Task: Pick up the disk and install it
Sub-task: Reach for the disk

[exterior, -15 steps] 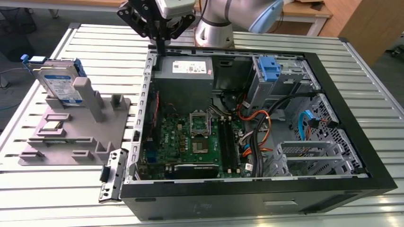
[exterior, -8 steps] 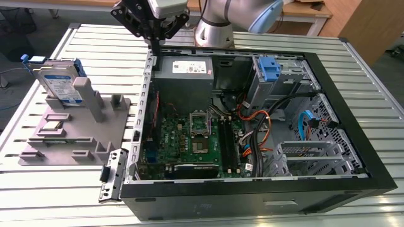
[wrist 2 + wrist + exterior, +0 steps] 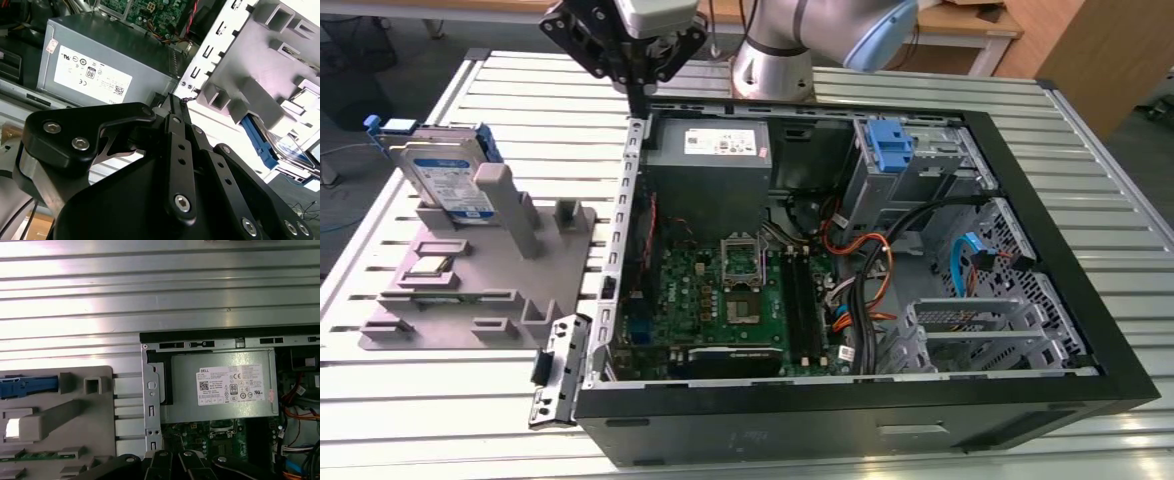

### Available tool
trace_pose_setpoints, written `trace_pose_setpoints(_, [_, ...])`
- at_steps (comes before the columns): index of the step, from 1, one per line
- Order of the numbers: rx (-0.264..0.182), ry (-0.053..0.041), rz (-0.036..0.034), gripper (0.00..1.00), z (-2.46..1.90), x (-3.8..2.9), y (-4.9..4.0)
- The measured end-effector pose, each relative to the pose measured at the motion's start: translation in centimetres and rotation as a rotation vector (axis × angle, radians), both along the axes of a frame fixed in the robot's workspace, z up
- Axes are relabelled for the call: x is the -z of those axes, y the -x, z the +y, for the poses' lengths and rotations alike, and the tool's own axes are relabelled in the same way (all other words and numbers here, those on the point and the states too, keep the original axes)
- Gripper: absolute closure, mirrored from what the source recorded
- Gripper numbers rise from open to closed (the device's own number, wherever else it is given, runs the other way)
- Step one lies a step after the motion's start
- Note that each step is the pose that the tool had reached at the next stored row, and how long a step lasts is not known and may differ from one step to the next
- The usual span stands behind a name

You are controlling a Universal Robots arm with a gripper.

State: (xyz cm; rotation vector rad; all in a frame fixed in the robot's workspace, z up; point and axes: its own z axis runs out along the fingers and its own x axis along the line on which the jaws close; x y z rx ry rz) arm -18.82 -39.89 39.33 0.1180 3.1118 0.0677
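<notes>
The disk point(image 3: 443, 172), a silver drive with a white-and-blue label and blue side rails, stands on edge in the grey fixture point(image 3: 487, 285) at the exterior view's left. Its blue rail also shows in the second wrist view point(image 3: 258, 141) and in the first wrist view point(image 3: 26, 385). My gripper point(image 3: 640, 80) hangs above the table beyond the back left corner of the open computer case point(image 3: 1067, 250), well apart from the disk. In the second wrist view its black fingers point(image 3: 176, 125) meet at a point, shut on nothing.
The grey power supply point(image 3: 707, 148) sits at the back of the case. A drive bay with an upright blue latch point(image 3: 887, 145) is at the back right. The motherboard point(image 3: 720, 300) and cables point(image 3: 881, 250) lie inside. The slatted metal table point(image 3: 480, 400) surrounds everything.
</notes>
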Motion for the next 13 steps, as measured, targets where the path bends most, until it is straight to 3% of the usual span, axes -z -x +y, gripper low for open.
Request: trace_pose_setpoints(13, [0.0, 0.0, 0.0001, 0.9, 0.0, 0.0, 1.6])
